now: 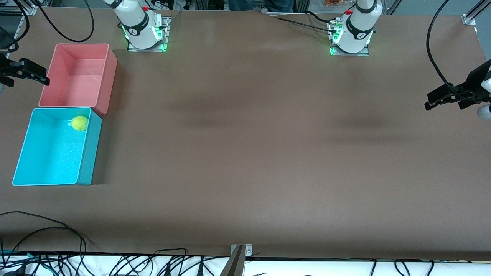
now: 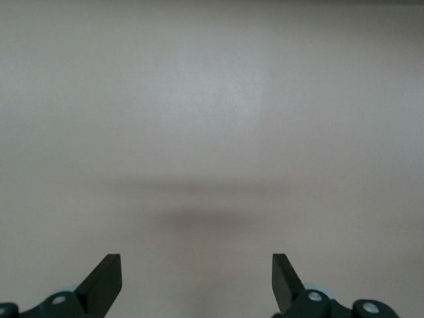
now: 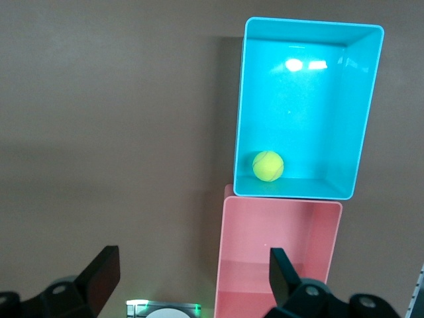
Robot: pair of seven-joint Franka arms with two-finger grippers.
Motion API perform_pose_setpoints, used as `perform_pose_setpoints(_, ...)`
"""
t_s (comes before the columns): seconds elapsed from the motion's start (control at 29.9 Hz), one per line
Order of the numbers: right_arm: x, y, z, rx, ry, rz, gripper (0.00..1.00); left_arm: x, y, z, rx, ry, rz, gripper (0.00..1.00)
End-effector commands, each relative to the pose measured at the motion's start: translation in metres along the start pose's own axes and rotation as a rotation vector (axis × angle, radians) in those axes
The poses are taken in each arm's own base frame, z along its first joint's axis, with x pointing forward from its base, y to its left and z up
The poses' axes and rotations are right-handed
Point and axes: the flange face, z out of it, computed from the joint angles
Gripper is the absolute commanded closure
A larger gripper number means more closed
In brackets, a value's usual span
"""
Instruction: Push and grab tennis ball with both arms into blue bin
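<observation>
- At about nine o'clock in the front view, toward the right arm's end of the desk [image 1: 245, 153], the blue bin [image 1: 23, 153] stands open-topped on the brown surface.
- Inside it lies the tennis ball [image 1: 79, 123], in the corner of the bin at about one o'clock in that view, close against the walls there; the right wrist view shows the same ball [image 3: 267, 165] resting on the bin's floor beside the wall that faces the pink bin.
- The pink bin [image 1: 103, 76] stands just beside the blue bin, farther from the front camera, their short walls touching or nearly so, and nothing shows inside it.
- The right tool [image 1: 28, 73] hangs at nine o'clock in the front view, at the edge of the desk beside the pink bin; in its wrist view its two fingers [image 3: 101, 275] stand wide apart with nothing between them, high above both bins.
- The left tool [image 1: 447, 97] hangs at three o'clock in the front view, over the left arm's end of the desk, well apart from both bins; its fingers [image 2: 106, 278] are spread apart and hold nothing, with only bare desk below.
- Both arms' bases [image 1: 144, 34] stand at twelve o'clock along the desk's edge, lit green.
- Black cables [image 1: 50, 237] trail along the six o'clock edge.
</observation>
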Motion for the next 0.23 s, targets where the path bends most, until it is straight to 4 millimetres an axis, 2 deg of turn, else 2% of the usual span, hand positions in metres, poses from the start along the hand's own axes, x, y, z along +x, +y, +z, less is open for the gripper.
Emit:
perform_pose_setpoints(0.0,0.0019,-0.0015,-0.0052,0.019,0.003,0.024,0.00,-0.0054,0.0008,-0.0017,0.025,0.003,0.022,0.00)
perform_pose_setpoints(0.2,0.0029,-0.0034,-0.0046,0.035,0.005,0.026,0.00,-0.0055,0.0034,-0.0016,0.010,0.002,0.026,0.00)
